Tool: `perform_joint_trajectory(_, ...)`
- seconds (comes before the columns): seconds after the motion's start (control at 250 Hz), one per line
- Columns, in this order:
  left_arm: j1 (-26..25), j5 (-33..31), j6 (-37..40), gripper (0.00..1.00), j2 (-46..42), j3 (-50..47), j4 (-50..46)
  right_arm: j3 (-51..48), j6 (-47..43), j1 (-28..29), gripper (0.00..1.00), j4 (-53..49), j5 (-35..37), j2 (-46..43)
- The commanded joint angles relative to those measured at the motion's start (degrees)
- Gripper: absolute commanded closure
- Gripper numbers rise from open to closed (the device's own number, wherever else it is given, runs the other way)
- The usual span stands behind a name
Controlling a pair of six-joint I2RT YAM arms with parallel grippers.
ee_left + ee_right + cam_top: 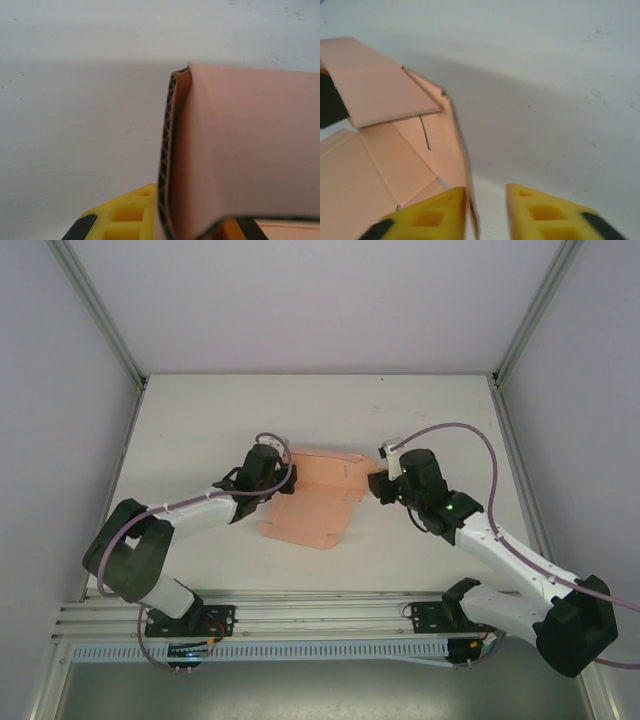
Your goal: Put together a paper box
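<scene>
White tabletop (200, 420) carries the salmon-pink, die-cut corrugated-card paper box (315, 505), a partly folded sheet lying near the tabletop's middle. The left jaws are clamped tight on a raised flap at its far-left corner. The right jaws stand partly apart, a thin upright flap edge between their yellow fingers (447, 207), just beside one.

Overhead downward, wrists close — paper box (310, 505) shared
</scene>
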Motion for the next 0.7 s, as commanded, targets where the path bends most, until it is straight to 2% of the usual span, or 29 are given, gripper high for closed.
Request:
perform_joint_trajectory(0.0,0.0,1.8,1.4,1.0,-2.5,-1.4,3.6,1.9,0.5,-0.3,0.57,1.9,3.4,-3.4)
perform_joint_trajectory(0.092,-0.1,1.8,1.3,1.0,-3.1,-2.2,3.9,1.7,0.4,-0.3,0.36,3.3,4.5,-5.5)
perform_joint_trajectory(0.204,-0.3,2.9,1.1,1.0,-3.5,-2.1,3.8,2.4,0.5,-0.3,0.22,5.9,4.3,-5.1)
perform_joint_trajectory(0.324,-0.8,2.9,1.1,1.0,-4.1,-2.2,3.8,5.0,0.5,-0.3,0.05,5.6,4.5,-0.5)
perform_joint_trajectory(0.48,-1.2,2.6,1.0,1.0,-4.8,-2.5,3.4,7.8,0.3,-0.3,0.01,4.9,4.4,6.1)
perform_joint_trajectory(0.695,-1.3,3.6,0.3,1.0,-5.4,-2.8,4.4,7.6,0.8,0.0,0.01,7.8,-2.6,11.4)
